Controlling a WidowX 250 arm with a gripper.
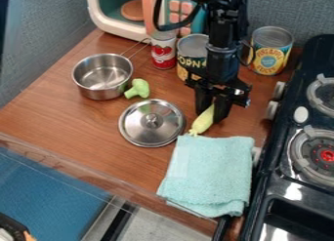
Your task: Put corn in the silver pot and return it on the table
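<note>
The black arm [223, 54] hangs from the top edge — its pincer [213, 113] pointing down.

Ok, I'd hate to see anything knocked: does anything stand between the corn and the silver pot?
Yes: broccoli sits beside the pot, on the side towards the corn, and the lid lies between them, nearer the corn.

Wooden counter [78, 125]: leaves room left of the metal lid [140, 130].
Broccoli [137, 88]: crowds the saucepan's [103, 91] right side.
Food cans [269, 59]: block the back.
Folded towel [212, 169]: blocks front right.
</note>
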